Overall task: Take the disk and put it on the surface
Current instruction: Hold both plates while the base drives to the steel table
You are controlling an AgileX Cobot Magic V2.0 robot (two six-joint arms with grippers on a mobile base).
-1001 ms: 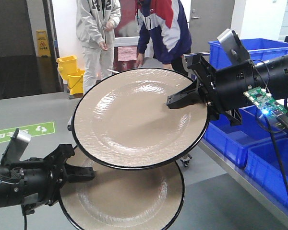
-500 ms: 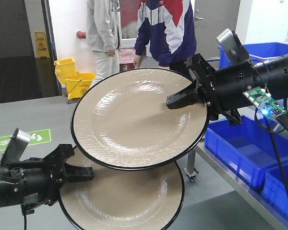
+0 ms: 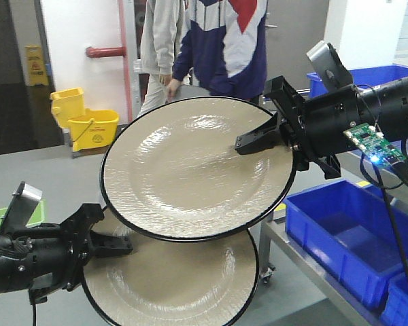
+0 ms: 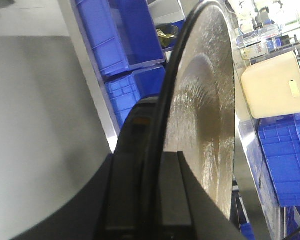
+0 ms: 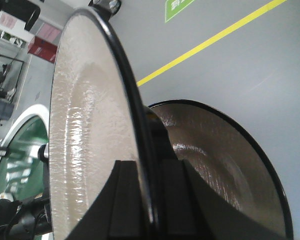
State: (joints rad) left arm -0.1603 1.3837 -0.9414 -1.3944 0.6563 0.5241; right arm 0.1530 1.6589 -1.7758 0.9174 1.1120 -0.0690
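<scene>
Two beige disks with black rims are held in the air. The upper disk point(image 3: 190, 170) is tilted toward the camera, and my right gripper point(image 3: 248, 144) is shut on its right rim. The lower disk point(image 3: 183, 285) lies flatter beneath it, with my left gripper point(image 3: 119, 246) shut on its left rim. In the left wrist view the fingers point(image 4: 172, 200) clamp the lower disk's point(image 4: 205, 100) edge. The right wrist view has the upper disk point(image 5: 90, 125) edge-on between the pads point(image 5: 125, 200), and the lower disk point(image 5: 225, 165) behind. A dark glossy surface shows at the back left.
Blue bins point(image 3: 340, 238) sit on a metal rack at the right. Two people point(image 3: 217, 47) stand behind the disks, and a yellow mop bucket point(image 3: 88, 122) is at the back left. A green belt with a white rim point(image 5: 15, 145) shows at the left of the right wrist view.
The background has shifted: the blue bins now sit lower in view, and the mop bucket sits further left. Both disks and both grippers keep their places in the view.
</scene>
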